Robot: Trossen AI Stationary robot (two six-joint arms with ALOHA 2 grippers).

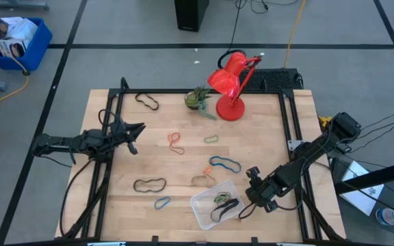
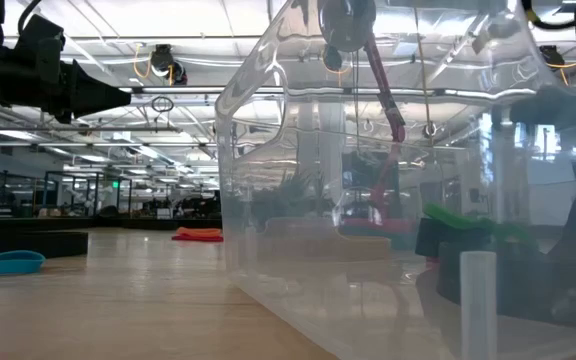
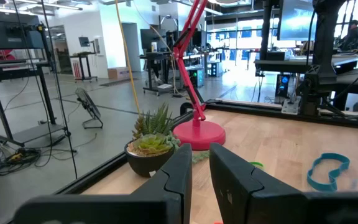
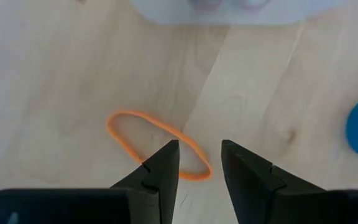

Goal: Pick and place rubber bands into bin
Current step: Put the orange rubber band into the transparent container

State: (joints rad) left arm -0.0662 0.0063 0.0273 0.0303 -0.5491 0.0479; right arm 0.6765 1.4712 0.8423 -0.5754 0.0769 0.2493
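R gripper [image 4: 197,165] over orange band [image 4: 157,143], jaws apart, empty

Bands thin, light, floppy, lie flat on table [image 1: 265,143]; best pinch across 1 strand, fingers pressed to wood. In R wrist view the orange loop's near end sits just ahead of the gap btwn fingers, not gripped; touching or not, can't tell. Clear bin [image 1: 200,205] at front of table holds a few bands; others scattered mid-table. L gripper [image 1: 134,139] waits at L side, fingers nearly closed, nothing seen in them
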